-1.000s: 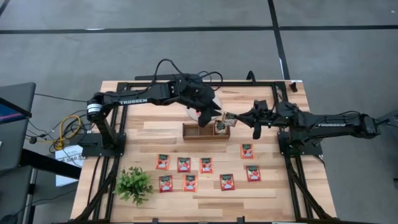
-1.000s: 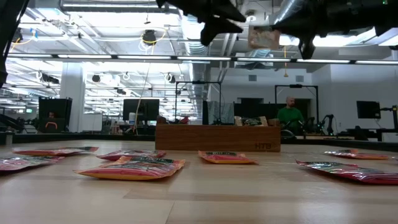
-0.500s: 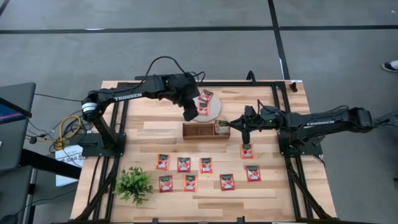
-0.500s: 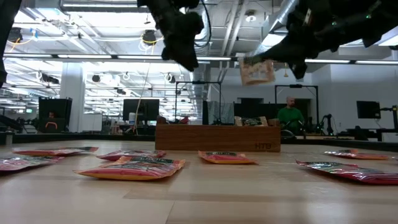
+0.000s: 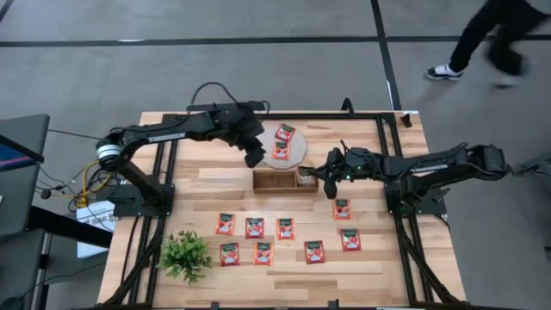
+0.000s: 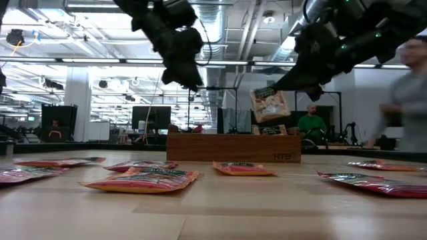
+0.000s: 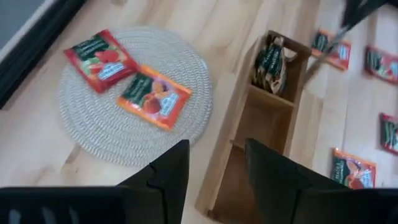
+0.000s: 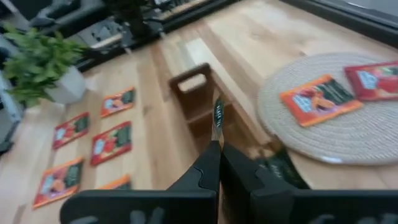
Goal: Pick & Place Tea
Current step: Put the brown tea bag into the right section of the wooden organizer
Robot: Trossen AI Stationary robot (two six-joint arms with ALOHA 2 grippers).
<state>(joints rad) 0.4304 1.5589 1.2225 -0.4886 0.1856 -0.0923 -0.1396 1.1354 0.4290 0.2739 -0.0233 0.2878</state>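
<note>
My right gripper (image 5: 328,181) hovers over the right end of the brown wooden tray (image 5: 269,182) and is shut on a pale, dark green-topped tea sachet (image 6: 270,105). More dark-topped sachets (image 7: 270,57) stand in the tray's right compartment. My left gripper (image 5: 255,158) hangs open and empty above the table, just left of the round woven mat (image 5: 297,155). Two red-orange sachets (image 5: 285,133) (image 5: 280,151) lie flat on the mat. Several more red-orange sachets (image 5: 254,226) lie flat on the near half of the table. My right gripper pinches the sachet between its two fingers (image 8: 210,163) at its upper edge (image 6: 265,91). The fingers slant down from the table's right side. The sachet hangs tilted below them, lifted clear just above the tray's right compartment (image 6: 270,131).
A potted green plant (image 5: 185,255) stands at the near left corner. The tray's left and middle compartments (image 7: 249,130) hold nothing. A person (image 5: 495,34) walks on the floor beyond the far right corner. Bare wood lies between the tray and the rows of sachets.
My right gripper has moved toward the table's left and down, lowering the hanging sachet from high up to just above the tray's right end. My left gripper has drawn back from over the mat toward the table's left and come lower. A person has walked into view.
</note>
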